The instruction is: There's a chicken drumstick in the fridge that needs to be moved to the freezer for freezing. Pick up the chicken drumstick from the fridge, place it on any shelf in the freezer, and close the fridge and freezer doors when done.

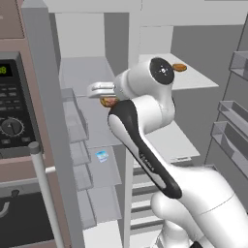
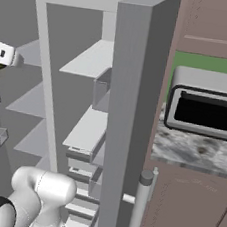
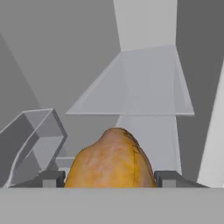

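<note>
while hovering before a freezer shelf, the fingers are clamped on the chicken drumstick.

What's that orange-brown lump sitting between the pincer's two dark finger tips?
The golden-brown chicken drumstick, clamped between the pincer's tips, seen in the hand view.

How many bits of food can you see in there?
3: the chicken drumstick held in the gripper, a small brown item on the upper fridge shelf, and a small blue-and-white package on a lower freezer shelf. Others may be hidden.
</note>
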You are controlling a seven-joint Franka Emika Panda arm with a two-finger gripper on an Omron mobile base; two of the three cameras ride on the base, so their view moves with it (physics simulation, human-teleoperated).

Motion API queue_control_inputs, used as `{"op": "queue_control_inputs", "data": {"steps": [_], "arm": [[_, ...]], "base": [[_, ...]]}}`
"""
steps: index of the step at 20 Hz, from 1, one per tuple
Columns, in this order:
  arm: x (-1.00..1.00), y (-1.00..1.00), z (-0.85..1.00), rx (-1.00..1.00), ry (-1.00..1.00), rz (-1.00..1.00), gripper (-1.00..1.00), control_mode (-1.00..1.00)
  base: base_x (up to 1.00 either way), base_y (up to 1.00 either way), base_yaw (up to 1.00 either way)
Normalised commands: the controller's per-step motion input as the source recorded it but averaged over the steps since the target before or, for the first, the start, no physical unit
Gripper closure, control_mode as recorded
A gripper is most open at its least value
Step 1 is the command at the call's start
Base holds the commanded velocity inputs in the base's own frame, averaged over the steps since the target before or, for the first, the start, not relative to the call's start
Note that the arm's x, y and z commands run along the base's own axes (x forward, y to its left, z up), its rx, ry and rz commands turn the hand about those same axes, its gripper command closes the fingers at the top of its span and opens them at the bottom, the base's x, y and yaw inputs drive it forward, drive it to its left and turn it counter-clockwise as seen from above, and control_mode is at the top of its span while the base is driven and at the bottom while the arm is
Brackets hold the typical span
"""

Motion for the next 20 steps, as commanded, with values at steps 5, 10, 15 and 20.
{"op": "queue_control_inputs", "data": {"steps": [5,10,15,20], "arm": [[0.36,0.10,0.00,-0.04,0.00,0.00,1.00,-1.00],[0.36,0.09,0.00,-0.03,0.00,0.00,1.00,-1.00],[0.38,0.01,0.00,0.00,0.00,0.00,1.00,-1.00],[0.47,0.18,0.00,0.00,0.00,0.00,1.00,-1.00]], "base": [[0.00,0.00,0.00],[0.00,0.00,0.00],[0.00,0.00,0.00],[0.00,0.00,0.00]]}}
